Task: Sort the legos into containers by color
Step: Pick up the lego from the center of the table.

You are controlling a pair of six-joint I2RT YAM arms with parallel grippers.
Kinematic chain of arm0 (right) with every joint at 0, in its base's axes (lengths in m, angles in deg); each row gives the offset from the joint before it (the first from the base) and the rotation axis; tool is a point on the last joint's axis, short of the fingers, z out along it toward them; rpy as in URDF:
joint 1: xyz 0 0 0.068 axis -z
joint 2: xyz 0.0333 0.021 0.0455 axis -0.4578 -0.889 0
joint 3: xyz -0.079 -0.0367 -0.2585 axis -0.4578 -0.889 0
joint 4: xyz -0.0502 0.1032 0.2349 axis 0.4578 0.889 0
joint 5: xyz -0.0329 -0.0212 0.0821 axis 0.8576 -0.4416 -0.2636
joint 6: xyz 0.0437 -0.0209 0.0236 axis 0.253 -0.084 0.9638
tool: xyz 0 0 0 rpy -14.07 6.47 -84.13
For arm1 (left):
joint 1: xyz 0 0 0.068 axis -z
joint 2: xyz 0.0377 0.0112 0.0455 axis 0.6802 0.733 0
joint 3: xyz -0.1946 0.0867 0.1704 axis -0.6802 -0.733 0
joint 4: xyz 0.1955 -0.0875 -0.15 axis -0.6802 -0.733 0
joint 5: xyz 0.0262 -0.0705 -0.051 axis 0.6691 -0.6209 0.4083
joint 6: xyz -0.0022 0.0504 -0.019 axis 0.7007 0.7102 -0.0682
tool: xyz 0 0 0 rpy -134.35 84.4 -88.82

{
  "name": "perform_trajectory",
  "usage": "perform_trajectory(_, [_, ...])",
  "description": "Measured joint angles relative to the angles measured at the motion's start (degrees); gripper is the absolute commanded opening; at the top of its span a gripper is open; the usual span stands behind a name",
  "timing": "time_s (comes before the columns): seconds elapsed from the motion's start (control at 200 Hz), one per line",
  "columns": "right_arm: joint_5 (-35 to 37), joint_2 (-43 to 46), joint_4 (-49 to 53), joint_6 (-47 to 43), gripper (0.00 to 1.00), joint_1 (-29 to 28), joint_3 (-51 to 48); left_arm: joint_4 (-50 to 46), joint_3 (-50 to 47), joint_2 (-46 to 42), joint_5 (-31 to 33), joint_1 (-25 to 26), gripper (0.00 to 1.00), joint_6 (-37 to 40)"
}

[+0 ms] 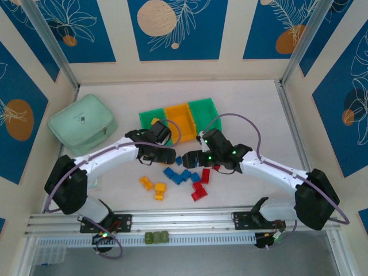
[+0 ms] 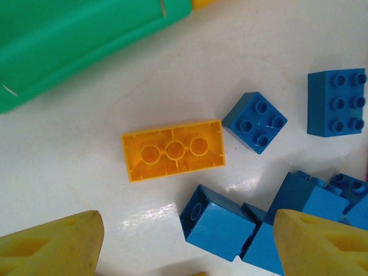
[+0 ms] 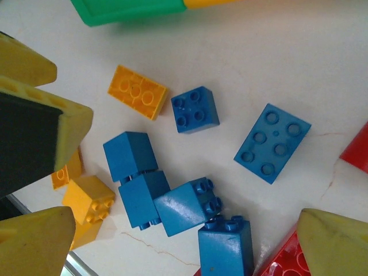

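Legos (image 1: 171,173) loose beneath left jaws and right jaws, both pairs apart, empty.

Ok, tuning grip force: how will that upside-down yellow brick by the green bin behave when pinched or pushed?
The yellow brick shows a hollow underside, so probably light yet stiff. Its glossy walls may slip. Lying flat on the table, it should slide, not roll or tip.

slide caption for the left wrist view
Open left gripper above an upside-down yellow-orange plastic lego brick, blue plastic bricks beside it, green plastic bin nearby.
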Motion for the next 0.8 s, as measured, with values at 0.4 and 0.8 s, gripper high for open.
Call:
perform_trajectory(0.4, [2.29,-1.70,-1.70,-0.07,0.99,-1.73,-0.44,5.03,-0.98,9.03,0.04,0.22,0.78,-2.16])
perform_trajectory(0.8, [2.47,-1.73,-1.70,-0.07,0.99,-1.73,-0.44,6.05,0.02,14.03,3.06,0.31,0.71,-2.19])
